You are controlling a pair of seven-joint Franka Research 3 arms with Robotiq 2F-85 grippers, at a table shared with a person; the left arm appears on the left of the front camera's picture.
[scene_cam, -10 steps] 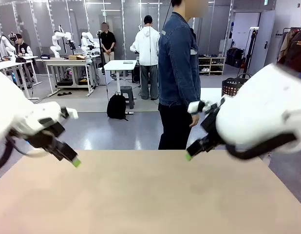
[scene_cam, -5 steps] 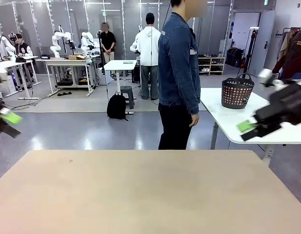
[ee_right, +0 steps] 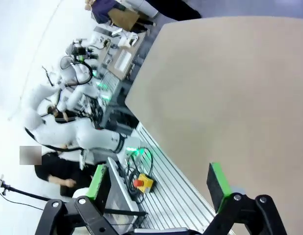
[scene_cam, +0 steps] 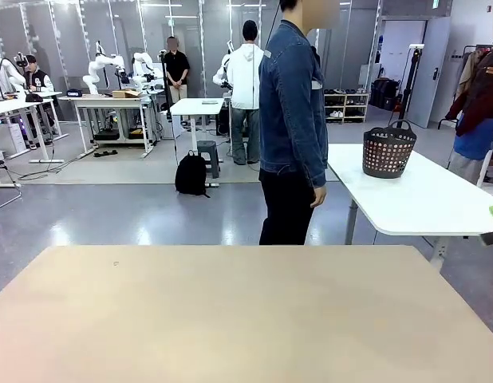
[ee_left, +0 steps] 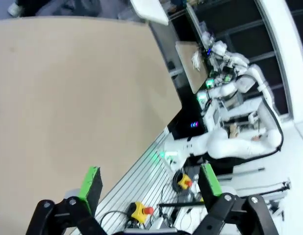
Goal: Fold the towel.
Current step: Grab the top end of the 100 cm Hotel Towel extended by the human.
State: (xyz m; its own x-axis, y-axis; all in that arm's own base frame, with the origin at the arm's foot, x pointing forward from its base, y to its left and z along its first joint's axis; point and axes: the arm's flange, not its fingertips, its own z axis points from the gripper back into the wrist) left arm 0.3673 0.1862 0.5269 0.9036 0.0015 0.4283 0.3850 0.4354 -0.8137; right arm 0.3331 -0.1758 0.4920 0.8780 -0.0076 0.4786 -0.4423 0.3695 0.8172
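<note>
Left hand (ee_left: 150, 180), lower centre, wide open, empty; right hand (ee_right: 159, 182) likewise, facing tan worktop (scene_cam: 246, 319). Likely best: wait for towel, then pinch corners evenly.

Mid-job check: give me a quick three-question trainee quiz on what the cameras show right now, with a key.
1. True or false: the left claw is shut.
2. The dark basket stands on: A a chair; B the white table; C the floor.
3. Fill in: in its wrist view, the right claw has ____ pads.
Key: 1 false; 2 B; 3 green.
</note>
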